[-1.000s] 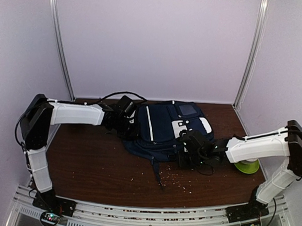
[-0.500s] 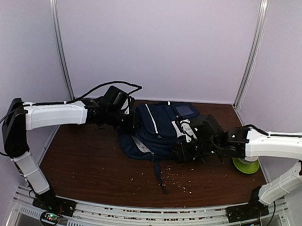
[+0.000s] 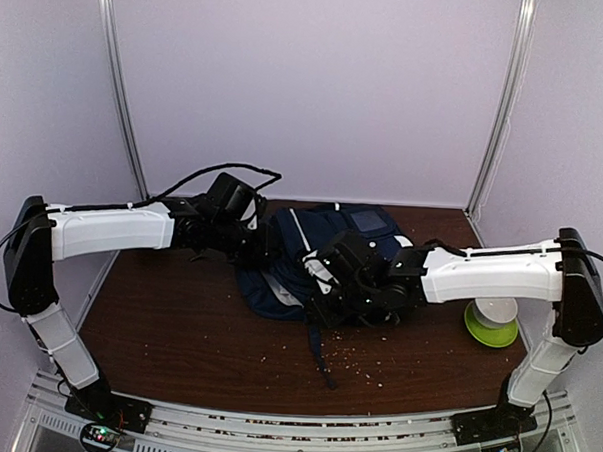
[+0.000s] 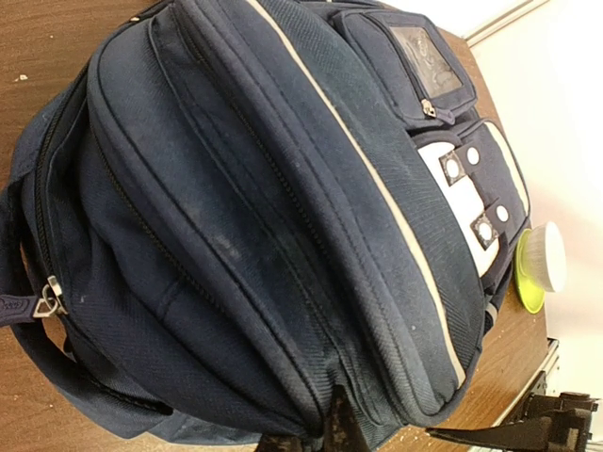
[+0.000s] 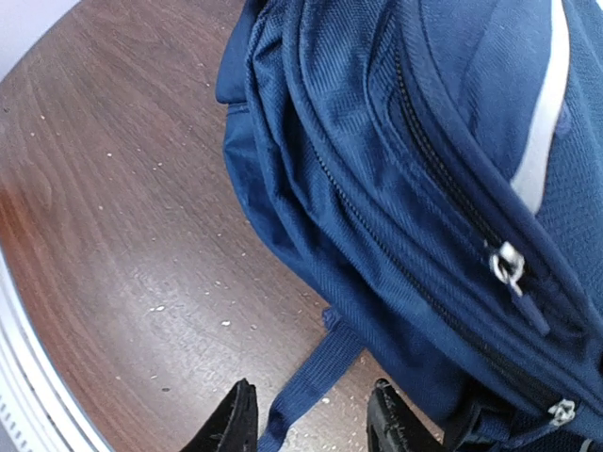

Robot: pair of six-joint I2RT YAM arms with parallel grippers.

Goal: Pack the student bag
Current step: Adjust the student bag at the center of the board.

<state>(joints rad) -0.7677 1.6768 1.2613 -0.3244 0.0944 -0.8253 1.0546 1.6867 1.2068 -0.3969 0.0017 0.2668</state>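
At the bag's (image 3: 326, 242) left edge, the left gripper (image 3: 259, 242) has its jaws pressed together. The wrist view suggests they are pinching a fold of the navy fabric there. That arm has stretched further out than it was a second ago. The bag, which then lay flatter on the table (image 3: 177, 321), now sits bunched and heaped toward that grip, in the middle of the table near the back wall. In front of the bag, the right gripper (image 5: 311, 400) has swung leftward from the bag's right front corner. Its jaws were closed a second ago and now stand spread, with a loose strap (image 5: 325, 363) lying between them, not clamped. It has probably let go of one hold and is looking for another lower on the bag while the left arm keeps it propped. The zip pull (image 5: 507, 264) and the seams in view look closed, so opening the bag likely still lies ahead. Well to the right of the bag is a white bowl on a green plate (image 3: 487, 332).
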